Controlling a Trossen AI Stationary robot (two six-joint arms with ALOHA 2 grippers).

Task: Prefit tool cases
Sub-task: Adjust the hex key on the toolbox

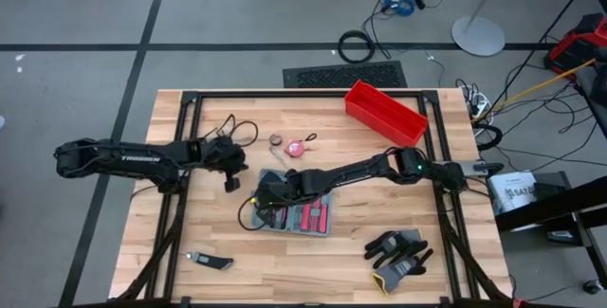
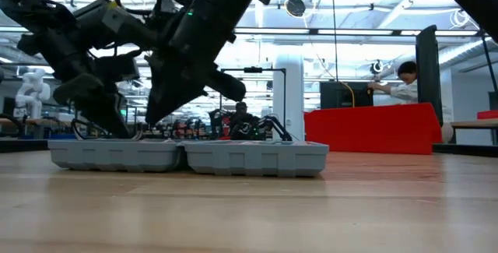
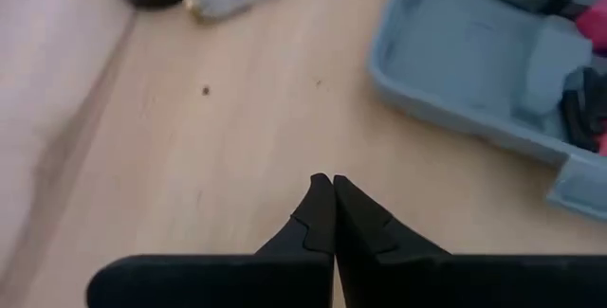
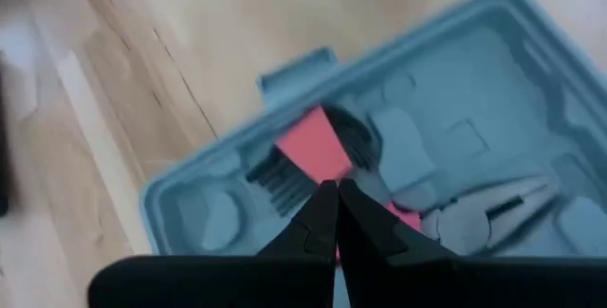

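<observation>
The grey-blue tool case (image 1: 308, 215) lies open near the table's middle, both halves flat on the wood (image 2: 187, 156). Its moulded slots hold pink and dark tools (image 4: 318, 152). My right gripper (image 4: 333, 190) is shut and slants down over the case's left half (image 1: 264, 195), its tips above a pink tool. My left gripper (image 3: 332, 183) is shut too. It hovers over bare wood just left of the case (image 1: 230, 183), and the case's corner (image 3: 474, 62) shows beyond it. My right gripper's shut fingertips (image 4: 322, 204) slant down from above over the pink tool (image 4: 313, 147) in the case. Whether they touch the tool or the case, I cannot tell.
A red open bin (image 1: 384, 111) stands at the far right. Black gloves (image 1: 398, 254) lie at the near right and a small dark tool (image 1: 211, 262) at the near left. A pink tape measure (image 1: 296, 147), a ring (image 1: 276, 141) and a black cable (image 1: 232, 128) lie beyond the case.
</observation>
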